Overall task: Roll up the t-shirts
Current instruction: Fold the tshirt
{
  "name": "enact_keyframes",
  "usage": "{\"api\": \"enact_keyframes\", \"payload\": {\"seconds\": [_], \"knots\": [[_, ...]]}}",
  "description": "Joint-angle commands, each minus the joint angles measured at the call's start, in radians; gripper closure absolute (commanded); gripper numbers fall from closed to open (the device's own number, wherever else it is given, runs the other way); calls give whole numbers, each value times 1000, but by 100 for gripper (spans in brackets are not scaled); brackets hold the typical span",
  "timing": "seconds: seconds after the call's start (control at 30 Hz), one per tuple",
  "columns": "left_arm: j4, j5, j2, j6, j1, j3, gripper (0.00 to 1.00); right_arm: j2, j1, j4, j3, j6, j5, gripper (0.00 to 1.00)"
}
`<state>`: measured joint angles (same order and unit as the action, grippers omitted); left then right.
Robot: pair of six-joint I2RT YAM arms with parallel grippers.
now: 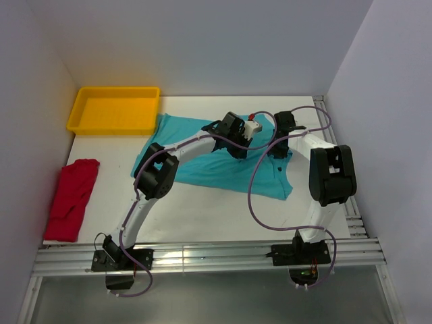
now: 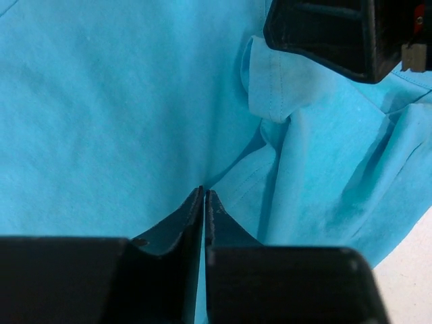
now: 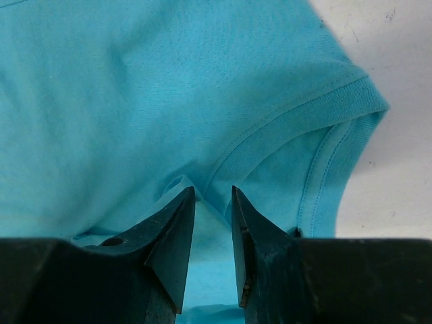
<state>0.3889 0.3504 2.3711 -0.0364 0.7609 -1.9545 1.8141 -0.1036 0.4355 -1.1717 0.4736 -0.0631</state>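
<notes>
The teal t-shirt (image 1: 202, 169) lies spread across the middle of the table, rumpled along its right side. Both grippers are down on that right part. My left gripper (image 2: 204, 192) has its jaws almost together, pinching a fold of the teal fabric (image 2: 121, 121). My right gripper (image 3: 212, 190) is partly open over the teal fabric just inside the ribbed collar (image 3: 290, 128), with cloth showing through the gap between its fingers. In the top view the left gripper (image 1: 237, 150) and the right gripper (image 1: 278, 152) sit close together. The red t-shirt (image 1: 71, 196) lies crumpled at the table's left edge.
A yellow tray (image 1: 115, 121) stands at the back left, touching the teal shirt's corner. White walls close in the table on three sides. A metal rail (image 1: 202, 256) runs along the near edge. The right arm's black wrist (image 2: 324, 34) shows at the top of the left wrist view.
</notes>
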Motion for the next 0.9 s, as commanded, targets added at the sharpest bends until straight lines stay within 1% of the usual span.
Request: {"api": "enact_keyframes", "payload": {"seconds": [0.0,0.07,0.13,0.17,0.27,0.37,0.63,0.77,0.87], "knots": [[16,-1,4,-13,8,-52,89,-50,7,-26,-3,-20,2,64],[22,-11,-1,-20,9,-49,74,-56,7,-24,0,-20,0,64],[21,-14,-7,-28,11,-34,74,-59,8,-24,3,-20,-3,64],[19,-13,-13,-30,11,-26,72,-61,8,-26,6,-21,-1,64],[15,-31,-16,-33,14,-11,74,-62,13,-27,6,-18,2,64],[11,-33,-7,-31,14,-12,75,-64,12,-30,7,-16,11,64],[19,-45,20,-31,18,-40,72,-73,13,-26,9,-21,9,64],[15,-57,19,-40,20,-34,67,-75,15,-20,6,-24,9,64],[15,-62,19,-43,20,-34,67,-76,15,-20,6,-21,12,64]]}}
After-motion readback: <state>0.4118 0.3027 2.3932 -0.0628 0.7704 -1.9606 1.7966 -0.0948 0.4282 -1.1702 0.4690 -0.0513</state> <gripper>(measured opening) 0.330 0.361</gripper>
